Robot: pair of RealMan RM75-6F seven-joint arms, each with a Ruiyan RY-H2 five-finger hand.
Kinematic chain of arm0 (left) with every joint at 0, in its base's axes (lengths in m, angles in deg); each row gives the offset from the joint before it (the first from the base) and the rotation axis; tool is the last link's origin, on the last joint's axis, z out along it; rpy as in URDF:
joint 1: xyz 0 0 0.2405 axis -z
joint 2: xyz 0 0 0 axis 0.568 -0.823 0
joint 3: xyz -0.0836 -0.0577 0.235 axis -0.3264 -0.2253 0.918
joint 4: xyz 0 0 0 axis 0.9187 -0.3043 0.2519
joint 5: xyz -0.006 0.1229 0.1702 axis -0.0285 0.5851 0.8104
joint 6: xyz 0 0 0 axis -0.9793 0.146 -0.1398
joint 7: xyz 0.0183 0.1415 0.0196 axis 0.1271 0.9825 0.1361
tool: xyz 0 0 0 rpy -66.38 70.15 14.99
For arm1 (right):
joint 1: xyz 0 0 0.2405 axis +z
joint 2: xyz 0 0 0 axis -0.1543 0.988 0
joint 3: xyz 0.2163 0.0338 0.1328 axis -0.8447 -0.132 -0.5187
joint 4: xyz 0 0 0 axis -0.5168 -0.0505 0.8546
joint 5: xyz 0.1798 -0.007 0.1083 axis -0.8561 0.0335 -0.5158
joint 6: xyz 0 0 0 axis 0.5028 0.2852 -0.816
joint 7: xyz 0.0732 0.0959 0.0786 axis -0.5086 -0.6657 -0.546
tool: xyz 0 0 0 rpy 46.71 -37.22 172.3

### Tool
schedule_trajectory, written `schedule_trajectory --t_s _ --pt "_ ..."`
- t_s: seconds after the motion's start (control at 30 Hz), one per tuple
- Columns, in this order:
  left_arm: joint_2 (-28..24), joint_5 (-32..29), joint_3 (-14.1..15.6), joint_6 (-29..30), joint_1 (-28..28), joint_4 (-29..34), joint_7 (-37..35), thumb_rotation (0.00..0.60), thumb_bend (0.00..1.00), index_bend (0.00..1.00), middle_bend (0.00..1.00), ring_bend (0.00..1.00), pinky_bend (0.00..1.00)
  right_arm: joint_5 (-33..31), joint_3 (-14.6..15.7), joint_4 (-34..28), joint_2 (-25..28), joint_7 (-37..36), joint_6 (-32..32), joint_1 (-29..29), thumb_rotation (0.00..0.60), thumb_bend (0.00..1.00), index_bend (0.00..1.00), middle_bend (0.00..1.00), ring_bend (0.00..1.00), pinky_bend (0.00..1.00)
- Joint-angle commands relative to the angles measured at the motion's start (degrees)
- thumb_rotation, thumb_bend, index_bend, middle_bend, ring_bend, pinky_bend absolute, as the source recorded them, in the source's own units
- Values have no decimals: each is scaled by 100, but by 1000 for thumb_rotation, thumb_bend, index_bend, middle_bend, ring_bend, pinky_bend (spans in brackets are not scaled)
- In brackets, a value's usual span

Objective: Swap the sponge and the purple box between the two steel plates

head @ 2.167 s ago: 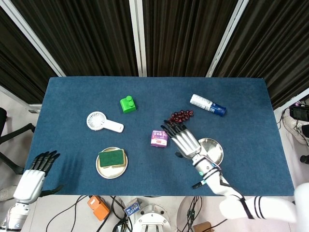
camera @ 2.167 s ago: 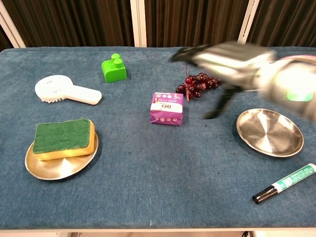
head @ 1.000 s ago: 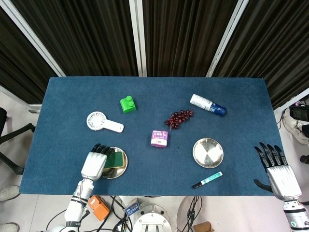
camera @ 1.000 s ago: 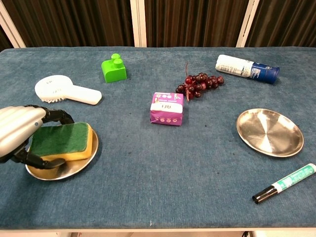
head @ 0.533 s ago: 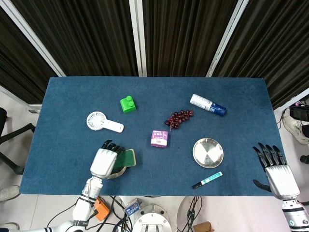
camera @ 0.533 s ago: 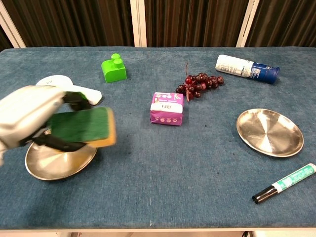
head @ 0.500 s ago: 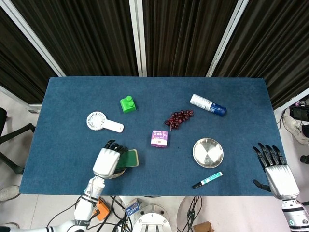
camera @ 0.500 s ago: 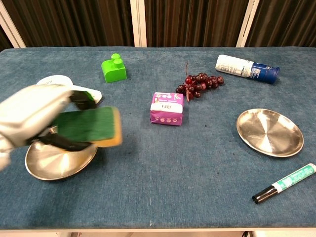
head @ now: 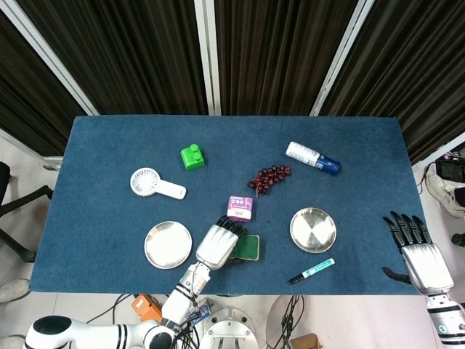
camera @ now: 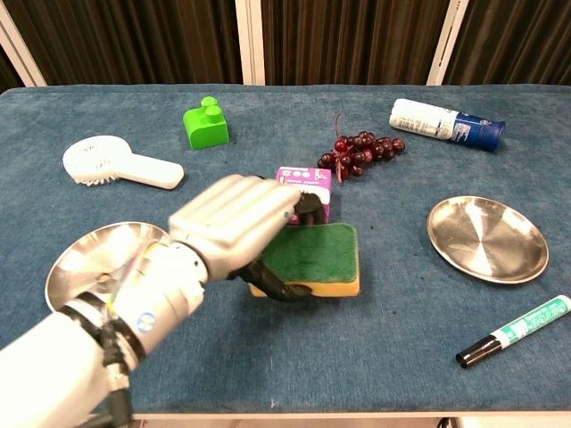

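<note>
The scene is lit brightly and evenly from above, and no single lamp can be made out. Shadows are kept short and soft; a faint one is seen under the sponge [camera: 312,259] in the chest view. Mild glare is thrown off the two steel plates, strongest on the right plate [camera: 487,238], where pale streaks radiate from the centre. The dark curtains at the far side are left almost black, with little detail. Both views are rendered sharply, with only slight motion blur on the left hand [camera: 239,221]. The table edges [head: 58,190] are shown splayed outward in the head view.
</note>
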Motion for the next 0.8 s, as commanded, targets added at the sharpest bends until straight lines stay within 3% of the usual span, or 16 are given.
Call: schedule_trajectory --t_s 0.03,0.2,0.33,0.57,0.8 --pt "11 24 72 22 66 35 54 600 49 217 218 168 213 16 -22 11 33 -81 -3 -13 600 212 0 0 0 20" --pt "-80 194 111 157 137 330 -40 600 18 208 208 158 213 43 -47 12 85 -199 -5 -37 600 212 0 0 0 20" --pt "-156 282 -117 315 233 482 -58 600 44 209 208 160 213 101 -37 4 134 -303 -12 -58 600 212 0 0 0 20" --pt "-25 -249 -830 57 662 -350 -10 600 103 208 208 175 213 144 -52 17 200 -432 32 -60 600 212 0 0 0 34" --pt "225 -794 -1106 -178 1009 -1207 -109 600 110 209 208 185 213 180 -54 41 236 -503 108 -46 600 212 0 0 0 44"
